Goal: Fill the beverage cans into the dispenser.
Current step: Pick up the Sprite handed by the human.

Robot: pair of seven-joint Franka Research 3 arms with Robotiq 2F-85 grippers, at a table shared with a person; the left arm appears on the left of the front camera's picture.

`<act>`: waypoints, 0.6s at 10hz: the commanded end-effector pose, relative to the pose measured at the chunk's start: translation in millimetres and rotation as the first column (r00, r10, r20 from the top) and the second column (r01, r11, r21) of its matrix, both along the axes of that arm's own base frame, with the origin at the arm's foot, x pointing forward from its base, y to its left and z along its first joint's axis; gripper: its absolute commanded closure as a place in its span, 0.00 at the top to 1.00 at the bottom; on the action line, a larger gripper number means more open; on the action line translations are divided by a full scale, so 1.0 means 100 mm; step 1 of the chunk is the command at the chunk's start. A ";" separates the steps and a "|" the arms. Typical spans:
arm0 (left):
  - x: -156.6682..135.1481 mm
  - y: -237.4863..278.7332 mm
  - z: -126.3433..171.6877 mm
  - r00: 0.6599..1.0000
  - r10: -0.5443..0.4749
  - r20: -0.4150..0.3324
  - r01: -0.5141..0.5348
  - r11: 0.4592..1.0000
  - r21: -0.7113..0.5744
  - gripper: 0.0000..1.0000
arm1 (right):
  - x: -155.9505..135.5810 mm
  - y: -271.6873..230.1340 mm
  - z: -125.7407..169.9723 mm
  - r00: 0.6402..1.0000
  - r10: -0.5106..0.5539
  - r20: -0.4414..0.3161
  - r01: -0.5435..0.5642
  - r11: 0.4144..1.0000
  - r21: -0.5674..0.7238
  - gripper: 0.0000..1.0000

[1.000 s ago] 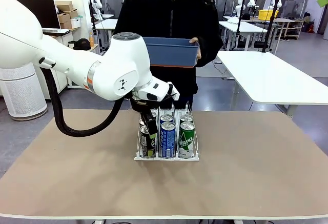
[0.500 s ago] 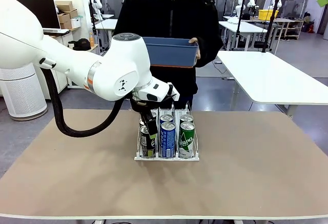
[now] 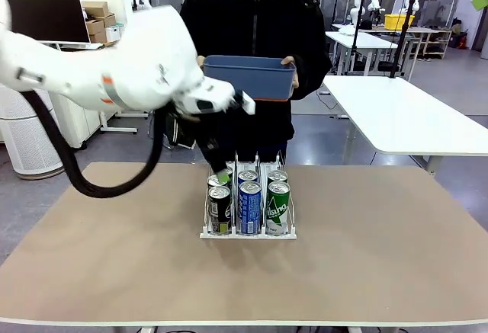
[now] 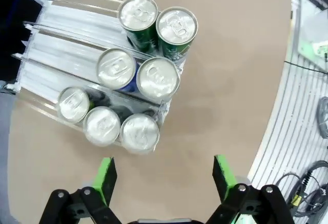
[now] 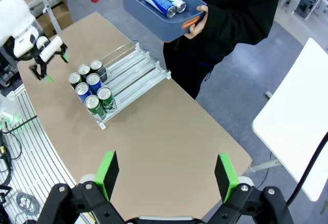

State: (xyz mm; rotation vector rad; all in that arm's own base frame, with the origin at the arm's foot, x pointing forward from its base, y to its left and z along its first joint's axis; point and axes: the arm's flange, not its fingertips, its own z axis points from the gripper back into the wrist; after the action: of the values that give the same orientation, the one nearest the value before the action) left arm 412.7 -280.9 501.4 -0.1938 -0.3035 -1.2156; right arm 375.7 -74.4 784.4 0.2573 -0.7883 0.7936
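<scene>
While the left gripper [image 4: 164, 179] hangs just above the dispenser [image 4: 61, 49], its fingers wide apart and holding nothing, seven beverage cans [image 4: 138, 131] stand at the front of the three lanes. The right gripper [image 5: 166, 179] is high up, spread and empty too. A person holds a blue tub [image 5: 143, 14] with what look like two more beverage cans.

Silver tops are seen on all the cans. At the front of the rack stand a black and silver can [image 3: 219, 209], a blue can [image 3: 250, 207] and a green can [image 3: 277, 208], the last two marked with white lettering. The rack [image 3: 248, 234] is made of clear plastic on a white base. The tub [image 5: 144, 12] is coloured blue, with orange handles. The table [image 3: 381, 257] is covered in plain tan. Green pads [image 4: 106, 177] are set on the black left gripper [image 4: 164, 175].
</scene>
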 end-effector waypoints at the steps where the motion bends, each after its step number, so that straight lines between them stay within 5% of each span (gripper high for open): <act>1: 0.00 0.50 0.38 0.999 0.045 0.011 -0.045 0.998 -0.042 1.00 | 0.00 0.02 -0.01 1.000 0.011 0.003 -0.011 1.000 0.011 1.00; 6: 0.09 1.45 1.57 0.984 0.145 0.100 -0.131 0.982 -0.133 1.00 | 0.00 0.02 -0.01 1.000 0.011 0.003 -0.011 1.000 0.011 1.00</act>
State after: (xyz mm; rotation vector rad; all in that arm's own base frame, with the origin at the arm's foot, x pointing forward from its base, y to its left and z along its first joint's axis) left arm 420.2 -139.6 645.2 -0.2156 -0.4685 -1.0606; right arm 375.7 -74.5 784.4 0.2568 -0.7881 0.7930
